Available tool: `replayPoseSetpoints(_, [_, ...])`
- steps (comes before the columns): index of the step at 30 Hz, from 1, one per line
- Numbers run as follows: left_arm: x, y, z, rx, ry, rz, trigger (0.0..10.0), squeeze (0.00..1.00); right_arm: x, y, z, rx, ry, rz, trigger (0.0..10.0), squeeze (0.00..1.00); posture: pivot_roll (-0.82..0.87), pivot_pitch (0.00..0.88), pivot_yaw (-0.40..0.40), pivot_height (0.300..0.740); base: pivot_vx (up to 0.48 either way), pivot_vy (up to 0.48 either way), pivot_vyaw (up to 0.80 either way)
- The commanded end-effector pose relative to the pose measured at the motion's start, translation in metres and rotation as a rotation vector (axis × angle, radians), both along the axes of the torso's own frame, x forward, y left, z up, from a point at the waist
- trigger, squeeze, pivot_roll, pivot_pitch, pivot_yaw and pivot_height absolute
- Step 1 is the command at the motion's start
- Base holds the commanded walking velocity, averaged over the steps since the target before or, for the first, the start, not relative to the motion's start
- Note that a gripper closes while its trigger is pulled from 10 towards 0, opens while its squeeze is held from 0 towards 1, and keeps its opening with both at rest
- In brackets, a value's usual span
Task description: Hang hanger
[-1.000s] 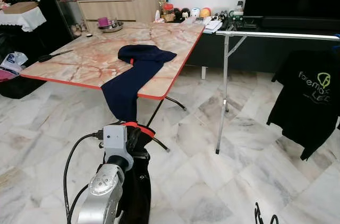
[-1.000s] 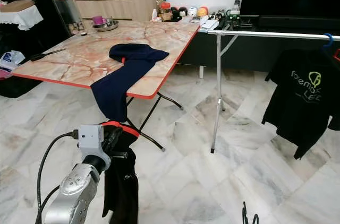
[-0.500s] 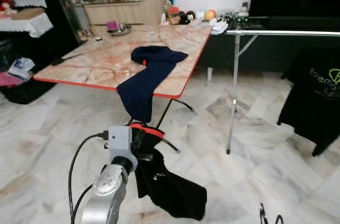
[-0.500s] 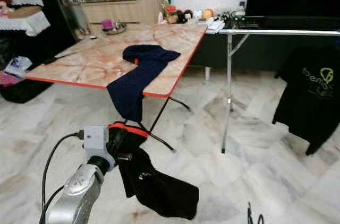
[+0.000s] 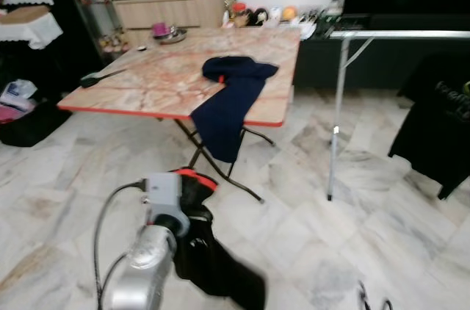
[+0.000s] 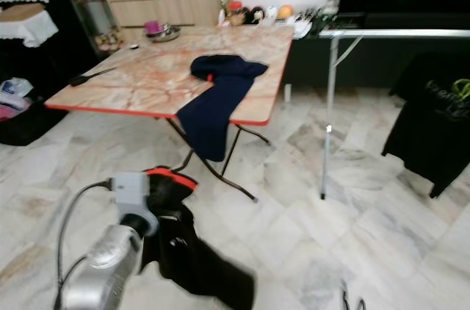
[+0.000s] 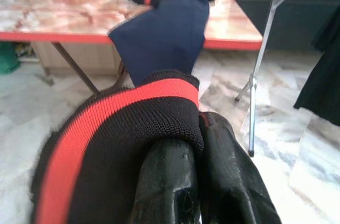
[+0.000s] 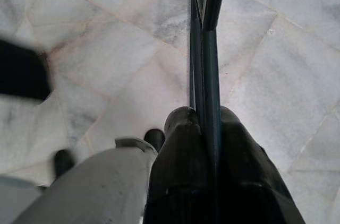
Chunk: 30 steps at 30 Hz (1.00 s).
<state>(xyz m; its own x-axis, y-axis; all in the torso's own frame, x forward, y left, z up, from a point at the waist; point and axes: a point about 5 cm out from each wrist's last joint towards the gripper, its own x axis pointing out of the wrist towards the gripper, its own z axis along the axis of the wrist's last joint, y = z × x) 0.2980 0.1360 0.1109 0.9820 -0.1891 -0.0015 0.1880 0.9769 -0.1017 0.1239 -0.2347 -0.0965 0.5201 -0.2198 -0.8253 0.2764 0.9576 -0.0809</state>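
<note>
My left gripper (image 7: 199,144) is pressed together on the collar of a black garment with a red band (image 7: 127,128), which dangles below it toward the floor. My right gripper (image 8: 204,128) pinches the thin dark hanger (image 8: 204,49), held low over the marble. Nothing is hung yet, I judge: garment and hanger are apart, and the clothes rail (image 5: 400,34) stands well ahead and to the right. Ahead of my left gripper, the folding table (image 5: 158,78) with a navy cloth (image 5: 229,101) draped over its edge crowds the way
</note>
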Motion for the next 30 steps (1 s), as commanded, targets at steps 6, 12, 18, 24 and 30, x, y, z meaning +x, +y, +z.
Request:
replayPoseSetpoints(6, [0.000, 0.011, 0.005, 0.022, -0.017, 0.027, 10.0, 0.00, 0.005, 0.013, -0.001, 0.027, -0.014, 0.003, 10.0, 0.00, 0.00, 0.013, 0.062, 0.740, 0.000, 0.480, -0.61])
replayPoseSetpoints(12, [0.000, 0.010, 0.005, 0.023, -0.020, 0.019, 10.0, 0.00, 0.003, 0.012, -0.001, 0.027, -0.011, 0.009, 10.0, 0.00, 0.01, 0.005, 0.062, 0.740, 0.000, 0.480, -0.79])
replayPoseSetpoints(18, [0.000, 0.010, 0.006, 0.024, -0.021, 0.014, 10.0, 0.00, 0.003, 0.002, 0.001, 0.018, -0.022, 0.007, 10.0, 0.00, 0.01, 0.005, 0.063, 0.740, 0.000, 0.480, -0.50])
replayPoseSetpoints(24, [-0.001, 0.009, 0.009, 0.022, -0.040, 0.015, 10.0, 0.00, 0.003, 0.000, 0.002, 0.015, -0.025, 0.012, 10.0, 0.00, 0.01, 0.011, 0.064, 0.740, 0.000, 0.171, 0.00])
replayPoseSetpoints(30, [-0.001, 0.011, 0.014, -0.029, -0.068, 0.025, 10.0, 0.00, 0.004, 0.007, 0.000, 0.023, -0.029, 0.019, 10.0, 0.00, 0.01, 0.013, 0.064, 0.740, 0.000, 0.000, 0.00])
